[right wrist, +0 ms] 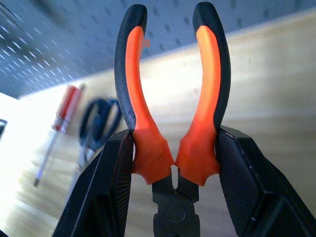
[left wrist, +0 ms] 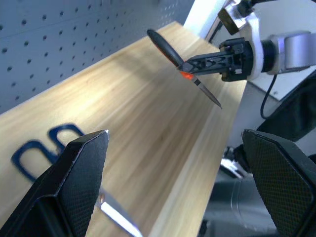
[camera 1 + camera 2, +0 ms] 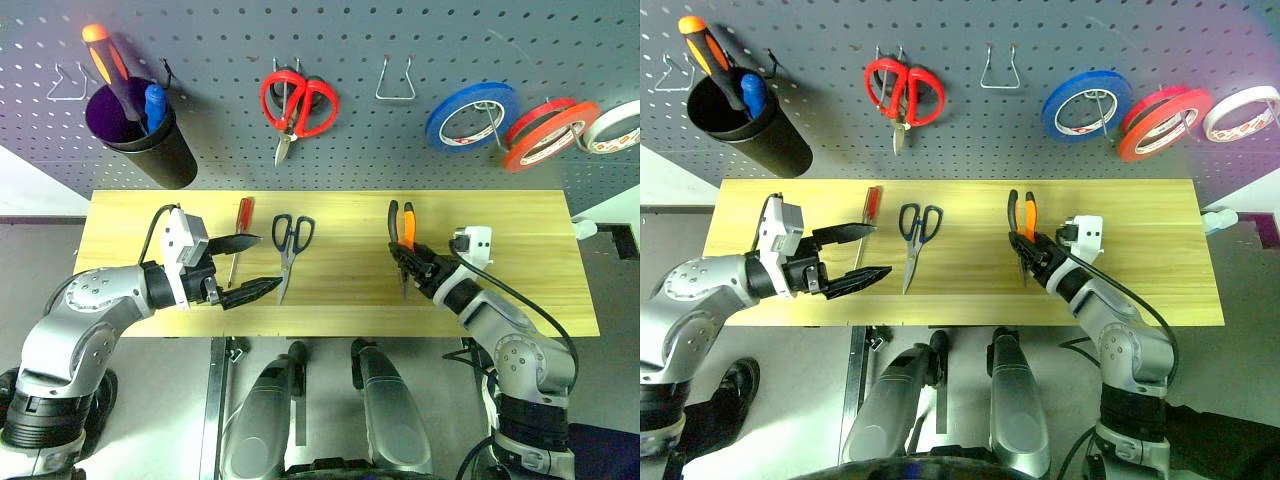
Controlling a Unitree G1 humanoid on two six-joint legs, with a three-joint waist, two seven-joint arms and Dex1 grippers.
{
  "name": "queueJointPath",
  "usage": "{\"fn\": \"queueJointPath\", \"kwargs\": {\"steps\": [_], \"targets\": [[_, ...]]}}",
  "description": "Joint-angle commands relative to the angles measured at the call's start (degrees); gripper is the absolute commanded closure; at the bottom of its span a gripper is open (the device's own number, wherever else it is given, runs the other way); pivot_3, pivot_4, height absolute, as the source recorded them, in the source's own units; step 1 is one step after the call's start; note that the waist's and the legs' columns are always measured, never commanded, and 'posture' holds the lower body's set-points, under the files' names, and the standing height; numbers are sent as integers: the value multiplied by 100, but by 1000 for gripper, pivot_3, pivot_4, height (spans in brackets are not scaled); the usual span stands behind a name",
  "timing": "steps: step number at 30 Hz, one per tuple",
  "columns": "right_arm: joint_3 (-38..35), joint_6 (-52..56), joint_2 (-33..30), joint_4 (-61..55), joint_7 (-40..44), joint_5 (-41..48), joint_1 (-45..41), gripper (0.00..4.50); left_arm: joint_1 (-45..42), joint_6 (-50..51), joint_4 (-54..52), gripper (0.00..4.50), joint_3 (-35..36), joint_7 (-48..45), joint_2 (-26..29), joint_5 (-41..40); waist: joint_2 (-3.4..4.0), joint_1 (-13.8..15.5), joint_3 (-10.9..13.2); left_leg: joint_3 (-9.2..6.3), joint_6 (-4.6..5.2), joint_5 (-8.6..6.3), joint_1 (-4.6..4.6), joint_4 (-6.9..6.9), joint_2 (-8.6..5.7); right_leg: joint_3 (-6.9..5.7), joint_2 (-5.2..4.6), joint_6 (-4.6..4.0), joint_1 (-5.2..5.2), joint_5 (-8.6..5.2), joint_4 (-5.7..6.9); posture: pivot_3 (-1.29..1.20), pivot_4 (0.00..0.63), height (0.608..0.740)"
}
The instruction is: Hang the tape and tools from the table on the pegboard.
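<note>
The step in hand looks like the hanging of the pliers (image 3: pixel 401 232): the right claw (image 3: pixel 409 262) is clamped on them low on the orange-and-black handles, near the pivot, and the left wrist view shows them held off the tabletop (image 3: pixel 520 250) with the nose pointing down and the handles rising toward 12 o'clock. The orange-red tape (image 3: pixel 550 134) already hangs on the pegboard (image 3: pixel 360 150) at the 2 o'clock side, between a blue roll (image 3: pixel 472 115) and a white roll (image 3: pixel 614 127), so that part of the task seems done. The dark-handled scissors (image 3: pixel 291 245) and the slim red-handled screwdriver (image 3: pixel 240 232) lie flat on the tabletop at about 9 o'clock from the pliers, just beside each other. The left claw (image 3: pixel 248 266) hovers by them with its 2 fingers spread wide and nothing between them, apparently readying for one of the 2. An empty wire hook (image 3: pixel 395 82) sits on the pegboard almost straight at 12 o'clock from the pliers, just right of the red-handled scissors (image 3: pixel 296 104). The next move probably calls for carrying the pliers up to that hook and spreading the handles over the wire, without letting them twist in the grip.
</note>
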Motion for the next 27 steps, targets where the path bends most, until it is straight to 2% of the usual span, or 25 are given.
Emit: {"fn": "queueJointPath", "kwargs": {"steps": [1,9,13,27], "targets": [[-229,-266,-48,-287,58,359,-26,2370,-128,-197,82,0,-98,-94,-91,104,-3,-2,-11,0,0,0,1,0,0,-1,0,0,0,0,1,-120,327,718],[-409,-629,-235,-262,120,703,-208,2370,-519,-247,396,0,-192,-162,-335,115,-11,-7,-83,-1,-8,6,1,16,2,-45,-3,-11,1,8,14,-145,270,718],[-394,-742,-353,-261,189,863,-354,2370,-674,-220,308,0,-163,-150,-411,49,-16,-3,-220,-1,-8,6,2,20,5,-85,-15,-18,1,12,16,-150,248,718],[-336,-975,-811,303,621,1153,-1353,2370,-1039,-521,333,0,-136,36,-616,257,-16,11,-706,-4,-1,2,9,97,5,-96,-15,-15,32,24,56,-120,150,718]]}}
